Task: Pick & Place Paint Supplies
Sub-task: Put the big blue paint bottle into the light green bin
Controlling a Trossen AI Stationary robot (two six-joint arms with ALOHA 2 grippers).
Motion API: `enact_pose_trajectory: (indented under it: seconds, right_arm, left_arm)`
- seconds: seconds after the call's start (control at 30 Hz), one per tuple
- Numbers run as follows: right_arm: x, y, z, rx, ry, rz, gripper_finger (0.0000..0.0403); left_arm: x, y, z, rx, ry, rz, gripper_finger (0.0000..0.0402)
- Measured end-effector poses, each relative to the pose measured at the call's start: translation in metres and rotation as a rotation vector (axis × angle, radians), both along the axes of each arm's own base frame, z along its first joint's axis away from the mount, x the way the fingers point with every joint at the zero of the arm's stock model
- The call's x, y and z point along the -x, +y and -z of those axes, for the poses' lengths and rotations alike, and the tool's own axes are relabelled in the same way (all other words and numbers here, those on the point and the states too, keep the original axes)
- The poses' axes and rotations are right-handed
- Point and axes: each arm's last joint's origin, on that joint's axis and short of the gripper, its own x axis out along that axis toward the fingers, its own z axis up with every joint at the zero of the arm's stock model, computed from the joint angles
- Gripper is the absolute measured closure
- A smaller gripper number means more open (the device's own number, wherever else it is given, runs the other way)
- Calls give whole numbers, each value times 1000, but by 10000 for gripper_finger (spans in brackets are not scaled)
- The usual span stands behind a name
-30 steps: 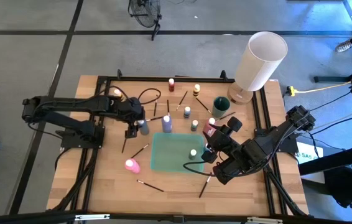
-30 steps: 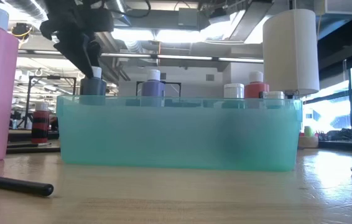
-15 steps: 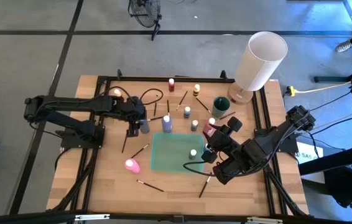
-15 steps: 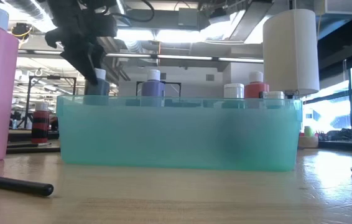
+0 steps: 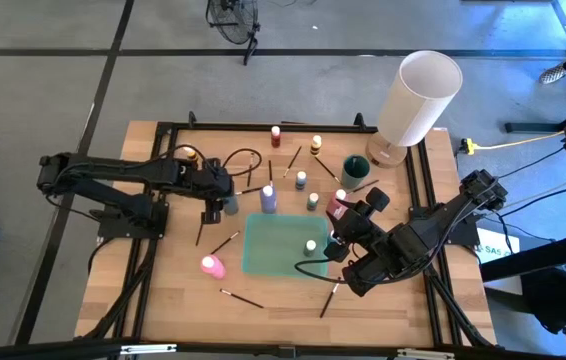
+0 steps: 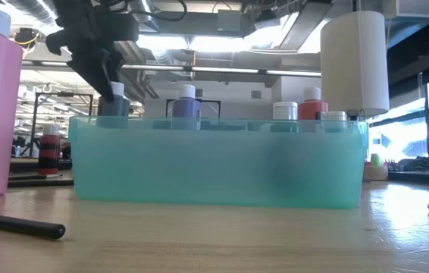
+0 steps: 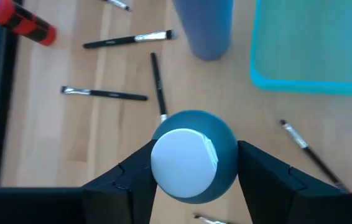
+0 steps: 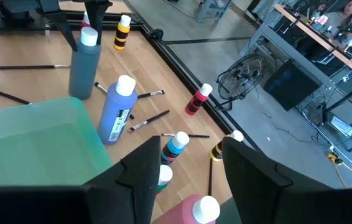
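A blue-grey paint bottle (image 5: 231, 205) with a white cap stands upright on the wood just left of the teal tray (image 5: 263, 255). My left gripper (image 7: 194, 168) is down over this bottle (image 6: 114, 105) and closing on it. One white-capped bottle (image 5: 310, 246) stands inside the tray. A purple bottle (image 5: 268, 198), a red one (image 5: 335, 206) and others stand beyond the tray's far edge. Thin dark brushes (image 5: 225, 241) lie around. My right gripper (image 8: 191, 171) hangs open above the tray's right side with nothing between its fingers. My left gripper has the blue-grey bottle between its two fingers, one on each side of its upper body (image 7: 229, 155), just below the white cap. The fingers come from above, slanting down. The bottle stands upright with its base on the table.
A large white cylinder (image 5: 418, 98) and a dark green cup (image 5: 354, 168) stand at the far right. A pink bottle (image 5: 212, 266) stands near the tray's left front corner. A black cable loop (image 5: 240, 155) lies at the back. Brushes (image 5: 241, 298) lie near the front.
My left gripper has closed a little at the top of the blue-grey bottle, which stays upright in its place. My right gripper has kept still.
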Motion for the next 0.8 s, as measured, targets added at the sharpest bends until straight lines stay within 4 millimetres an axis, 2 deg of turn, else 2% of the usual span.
enact_pose_trajectory:
  seconds: [0.2,0.33,0.6,0.8]
  right_arm:
    - [0,0,0,0,0,0,228]
    - [0,0,0,0,0,0,228]
    - [0,0,0,0,0,0,229]
    - [1,1,0,-1,0,-5,229]
  left_arm:
    - [1,-8,-4,-30,11,-17,216]
    - [2,-13,-16,-56,7,-32,216]
    - [10,-26,-66,-88,-20,-59,216]
    - [13,-37,-102,-64,-117,-11,216]
